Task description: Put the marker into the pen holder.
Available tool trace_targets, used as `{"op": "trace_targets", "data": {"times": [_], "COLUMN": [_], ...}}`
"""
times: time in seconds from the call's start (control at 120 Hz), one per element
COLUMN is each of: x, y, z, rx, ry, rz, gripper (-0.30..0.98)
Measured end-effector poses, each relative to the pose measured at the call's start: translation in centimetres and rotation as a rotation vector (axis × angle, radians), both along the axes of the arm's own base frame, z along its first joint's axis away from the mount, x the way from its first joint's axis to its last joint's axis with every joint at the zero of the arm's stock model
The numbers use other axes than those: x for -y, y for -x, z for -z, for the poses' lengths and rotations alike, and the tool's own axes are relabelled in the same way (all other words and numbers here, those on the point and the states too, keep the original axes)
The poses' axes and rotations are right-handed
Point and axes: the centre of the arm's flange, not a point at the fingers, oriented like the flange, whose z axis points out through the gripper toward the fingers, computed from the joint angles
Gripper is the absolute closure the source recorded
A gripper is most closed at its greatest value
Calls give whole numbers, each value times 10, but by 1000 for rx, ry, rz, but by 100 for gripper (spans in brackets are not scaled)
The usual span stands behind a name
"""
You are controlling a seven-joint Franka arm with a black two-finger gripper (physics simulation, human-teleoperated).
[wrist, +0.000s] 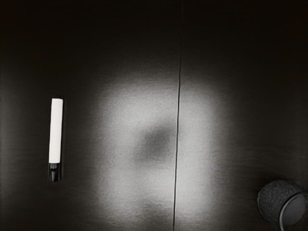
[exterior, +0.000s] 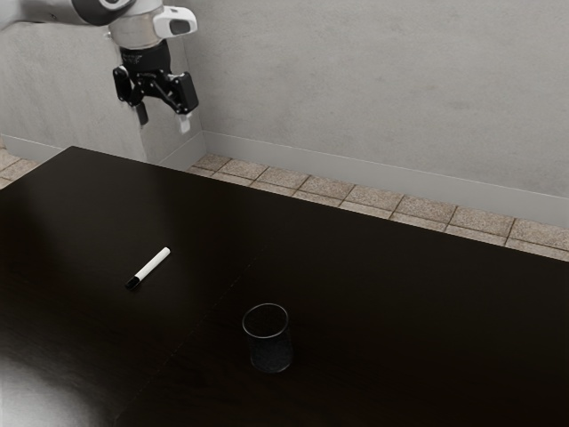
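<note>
At the exterior view's left, the marker [exterior: 155, 261] lies on the dark table [exterior: 373, 285], well below the gripper [exterior: 164, 119] and off to 1 side; a skewed descent could clip it and set it rolling. Next comes the gripper itself, empty, its 2 fingers spread. Farther right, below the gripper's other side, the pen holder [exterior: 270, 352] stands upright; a marker carried in at a slant might topple it.

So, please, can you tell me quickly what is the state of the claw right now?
Claw: open, with nothing held in it.
</note>
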Motion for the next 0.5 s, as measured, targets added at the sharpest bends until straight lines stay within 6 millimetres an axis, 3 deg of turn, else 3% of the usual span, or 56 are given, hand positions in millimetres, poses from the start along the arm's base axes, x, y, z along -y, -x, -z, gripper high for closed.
{"op": "trace_targets", "data": {"times": [0.317, 0.433, 0.5], "x": [-11, -31, -37], "y": [5, 5, 15], "z": [-1, 3, 22], "rx": [-25, -34, -61], "ry": [-15, -31, -28], "rz": [-16, -51, -59], "gripper": [0, 0, 0]}}
